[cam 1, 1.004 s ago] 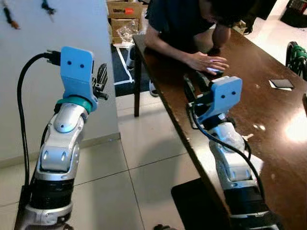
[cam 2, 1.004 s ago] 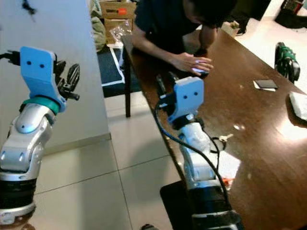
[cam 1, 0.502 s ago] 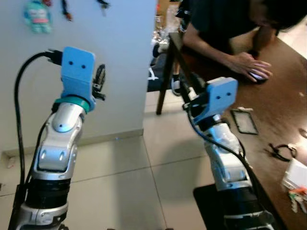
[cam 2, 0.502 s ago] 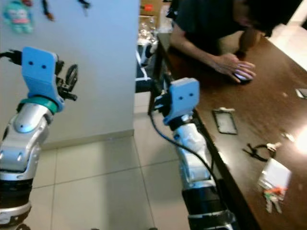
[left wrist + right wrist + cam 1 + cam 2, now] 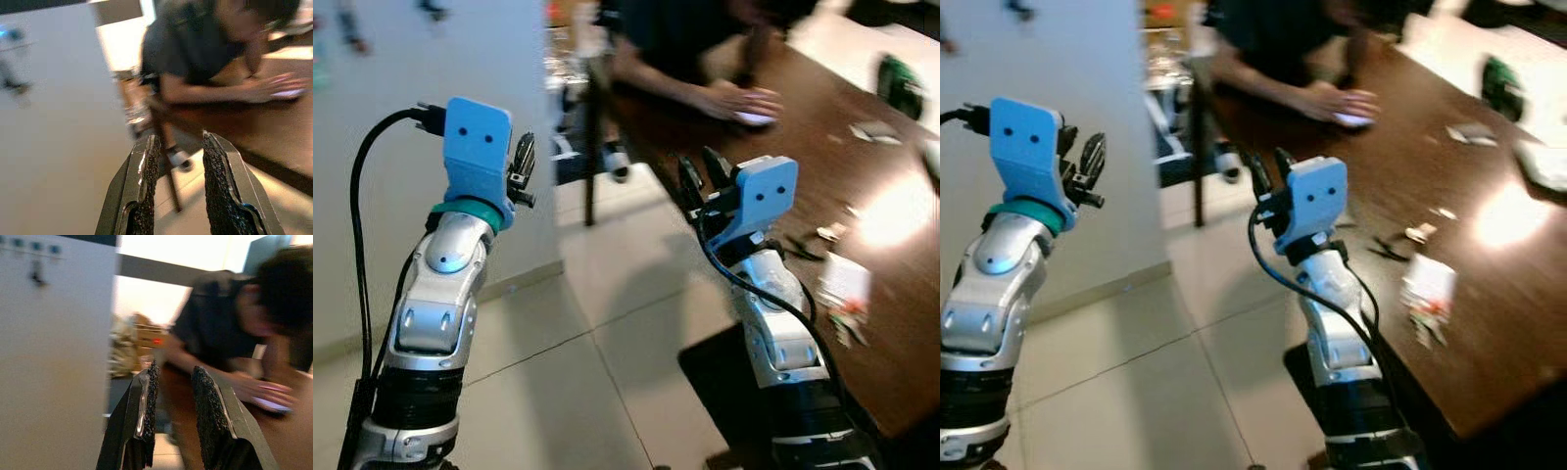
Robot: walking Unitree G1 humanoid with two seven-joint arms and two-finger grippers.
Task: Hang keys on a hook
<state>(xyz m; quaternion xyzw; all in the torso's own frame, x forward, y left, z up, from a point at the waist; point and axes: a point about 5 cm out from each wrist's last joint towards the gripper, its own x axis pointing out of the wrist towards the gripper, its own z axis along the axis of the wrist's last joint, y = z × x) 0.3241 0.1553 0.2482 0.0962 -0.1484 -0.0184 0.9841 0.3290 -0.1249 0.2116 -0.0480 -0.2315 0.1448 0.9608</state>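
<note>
Both arms are raised and carrying nothing: the left gripper (image 5: 522,162) is hanging over the pale tiled floor (image 5: 597,333) beside the plain white wall panel (image 5: 431,59), its two rough black fingers (image 5: 146,171) standing apart with only air between them; the right gripper (image 5: 703,176) is sitting just off the near edge of the long dark-brown wooden table (image 5: 803,157), fingers (image 5: 146,396) likewise parted and empty. The small bunch of keys with coloured tags (image 5: 842,328) is lying on that table, touching or just beside a white card-like packet (image 5: 844,282), well in from the right gripper and closer to the table's near end; the frame is blurred, so the exact ring position is hard to read. Judgement: the step in hand is getting to the keys, not the hooks. To do it well, square up to the table first, let the view settle, then bring the right gripper down over the ring rather than the loose blades, keeping clear of the packet and of the black loop-shaped item (image 5: 800,250) lying farther along the table. A person (image 5: 695,39) is leaning over the far end of the table with a hand (image 5: 744,101) on it, so reach from the near side only. Small dark things are hanging high on the wall panel (image 5: 1018,10), too smeared to tell which are free hooks; check that before carrying.
</note>
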